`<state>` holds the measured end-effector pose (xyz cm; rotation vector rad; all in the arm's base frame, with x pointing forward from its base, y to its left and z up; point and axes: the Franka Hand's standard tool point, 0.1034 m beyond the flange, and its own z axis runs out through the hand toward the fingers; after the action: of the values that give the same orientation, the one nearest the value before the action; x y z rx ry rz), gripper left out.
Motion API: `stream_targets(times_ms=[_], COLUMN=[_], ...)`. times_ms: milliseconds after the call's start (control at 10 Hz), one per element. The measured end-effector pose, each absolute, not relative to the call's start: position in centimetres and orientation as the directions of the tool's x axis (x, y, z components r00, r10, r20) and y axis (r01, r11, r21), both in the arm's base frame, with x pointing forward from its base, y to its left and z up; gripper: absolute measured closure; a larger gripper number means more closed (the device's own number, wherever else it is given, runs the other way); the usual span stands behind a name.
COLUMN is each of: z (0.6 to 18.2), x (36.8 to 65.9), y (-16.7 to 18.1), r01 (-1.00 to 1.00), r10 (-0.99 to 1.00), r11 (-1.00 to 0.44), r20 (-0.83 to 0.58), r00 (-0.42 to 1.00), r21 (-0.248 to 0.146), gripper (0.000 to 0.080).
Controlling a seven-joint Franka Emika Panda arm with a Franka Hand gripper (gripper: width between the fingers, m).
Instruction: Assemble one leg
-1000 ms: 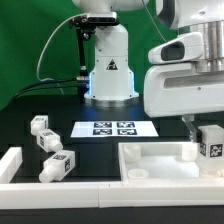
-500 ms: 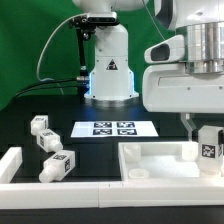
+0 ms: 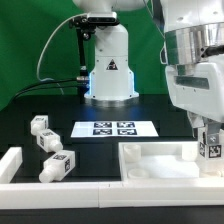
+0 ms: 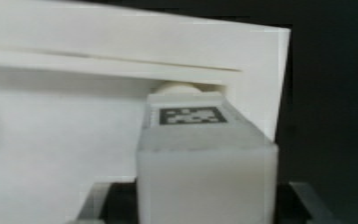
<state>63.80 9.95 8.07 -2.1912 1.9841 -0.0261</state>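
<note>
My gripper (image 3: pixel 209 138) is shut on a white leg (image 3: pixel 212 151) with a black-and-white tag. It holds the leg upright over the near right corner of the large white tray-like panel (image 3: pixel 150 158). In the wrist view the leg (image 4: pixel 202 150) fills the middle between my dark fingers (image 4: pixel 311 204), and its tagged end points at the panel's corner (image 4: pixel 87 100). I cannot tell whether the leg touches the panel. Three more legs lie at the exterior view's left (image 3: pixel 40 125), (image 3: pixel 47 143), (image 3: pixel 56 165).
The marker board (image 3: pixel 113 128) lies in front of the robot base (image 3: pixel 108 75). A white rail (image 3: pixel 10 160) runs along the front left of the table. The table is black, with a green backdrop behind.
My hand has turned almost on the spot. The held leg has shifted a little sideways. The three loose legs have not moved.
</note>
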Motion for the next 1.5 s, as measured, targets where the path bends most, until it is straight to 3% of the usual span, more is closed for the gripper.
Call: stream_targets(times_ms=[200, 300, 400, 500, 600, 900, 1000, 1100, 1200, 1400, 1500], z=[8.0, 7.8, 7.9, 7.9, 8.0, 8.0, 8.0, 8.1, 8.0, 8.0, 8.0], x=[63.7, 63.4, 63.4, 63.1, 62.9, 63.1, 63.1, 63.3, 63.4, 63.4, 63.4], y=[10.1, 10.5, 10.9, 11.5, 11.8, 11.5, 11.4, 11.1, 11.1, 11.1, 11.1], r01=[-0.978, -0.938, -0.861, -0.753, -0.677, -0.55, -0.43, -0.176, -0.089, -0.132, -0.138], r10=[-0.981, -0.94, -0.864, -0.755, -0.677, -0.553, -0.434, -0.181, -0.094, -0.136, -0.142], r11=[-0.148, -0.32, -0.488, -0.644, -0.725, -0.825, -0.894, -0.981, -0.993, -0.988, -0.987], r20=[-0.102, -0.083, -0.059, -0.044, -0.046, -0.016, 0.007, 0.053, 0.062, 0.059, 0.058], r00=[0.164, 0.332, 0.5, 0.654, 0.734, 0.833, 0.901, 0.982, 0.994, 0.989, 0.988], r21=[-0.148, -0.133, -0.143, -0.136, -0.127, -0.131, -0.124, -0.087, -0.076, -0.078, -0.078], gripper=[0.0503, 0.0326, 0.0326, 0.0185, 0.0161, 0.0152, 0.0151, 0.0151, 0.0151, 0.018, 0.0359])
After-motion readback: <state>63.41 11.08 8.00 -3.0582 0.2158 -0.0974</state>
